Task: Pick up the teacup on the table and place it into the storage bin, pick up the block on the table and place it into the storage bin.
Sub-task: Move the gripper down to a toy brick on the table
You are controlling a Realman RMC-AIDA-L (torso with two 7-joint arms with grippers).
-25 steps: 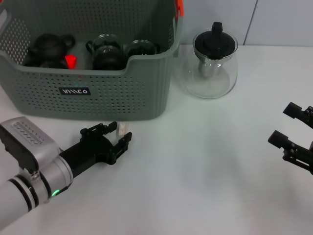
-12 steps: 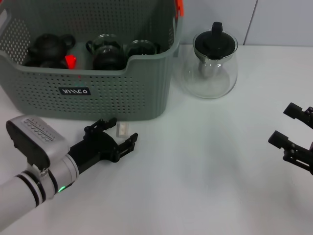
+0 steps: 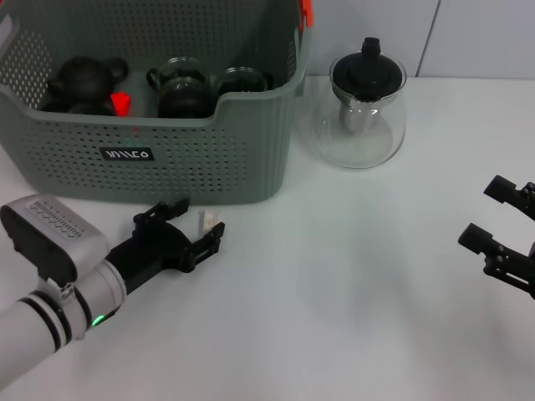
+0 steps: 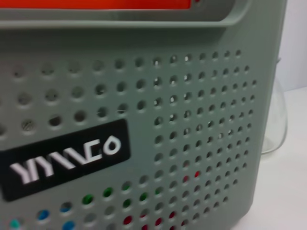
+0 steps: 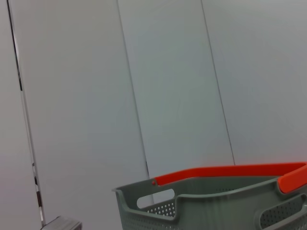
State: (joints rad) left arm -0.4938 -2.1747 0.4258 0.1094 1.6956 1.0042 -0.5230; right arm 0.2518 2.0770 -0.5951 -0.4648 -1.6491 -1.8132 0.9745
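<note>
Block (image 3: pixel 207 221): small, pale, on the table (image 3: pixel 351 284) just before the bin's front wall. Left gripper (image 3: pixel 191 230): low over the table, fingers spread wide either side of the block, not closed on it. Bin (image 3: pixel 251 142): grey-green, perforated, black label (image 3: pixel 128 154); dark teapots and cups inside. Glass teapot (image 3: pixel 361 109): beside the bin. Right gripper (image 3: pixel 500 227): parked at the far right, fingers apart.

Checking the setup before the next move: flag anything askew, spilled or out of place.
Nothing stands out. The storage bin sits upright with dark teaware inside, the glass teapot stands upright with no spill, and the small pale block lies on the table between the left claw's open fingers.
</note>
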